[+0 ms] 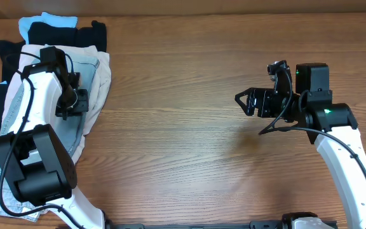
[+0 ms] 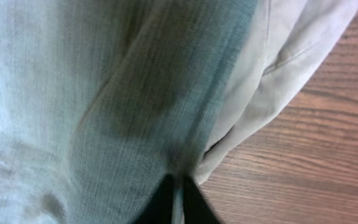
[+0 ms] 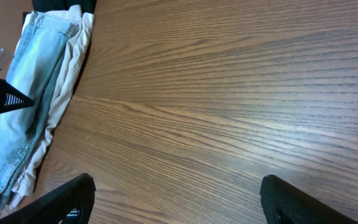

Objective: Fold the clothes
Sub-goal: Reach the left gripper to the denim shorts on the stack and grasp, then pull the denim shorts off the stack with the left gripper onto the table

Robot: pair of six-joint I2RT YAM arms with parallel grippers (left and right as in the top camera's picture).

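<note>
Two robot arms stand at a wooden worktop (image 1: 183, 159), seen from overhead, with a heap of clothes along the frame's left edge. The left tool (image 1: 74, 102) is down on the heap in the upper left, its jaws pressed together on a raised fold of the faded denim shorts (image 1: 89, 69). The wrist view shows the cloth ridging up to the dark fingertips (image 2: 157, 211). The denim shorts lie on top of beige shorts (image 1: 105, 75), whose edge spills onto the bare wood at the heap's right side. A black garment (image 1: 49, 32) and a pale-blue garment (image 1: 43, 21) sit behind them at the top left corner. The right tool (image 1: 242, 102) hangs over bare wood right of centre, well apart from the clothes. Its jaws are spread wide, holding nothing, and point toward the left of the frame.
</note>
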